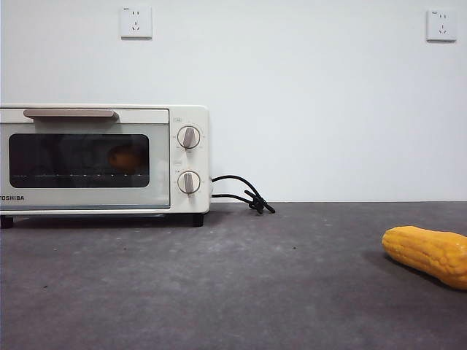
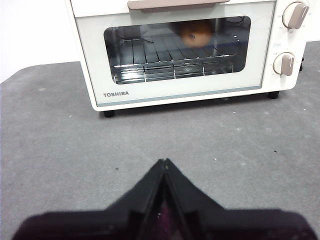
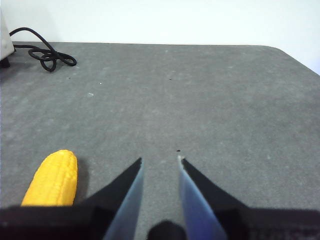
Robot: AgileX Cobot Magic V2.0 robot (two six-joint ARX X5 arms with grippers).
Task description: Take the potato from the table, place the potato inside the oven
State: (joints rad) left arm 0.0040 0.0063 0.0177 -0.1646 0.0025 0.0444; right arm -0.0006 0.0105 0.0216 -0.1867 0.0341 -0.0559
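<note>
The orange-brown potato (image 1: 125,159) lies inside the cream-white Toshiba oven (image 1: 164,197), on the wire rack behind the dark glass of the closed door; the left wrist view shows the potato (image 2: 196,33) toward the knob side of the oven (image 2: 90,75). My left gripper (image 2: 164,162) is shut with nothing in it, back from the oven's front over the grey table (image 2: 75,150). My right gripper (image 3: 160,160) stands open and empty over bare table (image 3: 200,100), with a corn cob beside it. Neither arm shows in the front view.
A yellow-orange corn cob (image 1: 429,254) lies on the table at the right, also beside my right gripper (image 3: 52,180). The oven's black cord (image 1: 244,193) is coiled to the right of it near the wall. The table's far corner (image 3: 295,55) curves off at the right.
</note>
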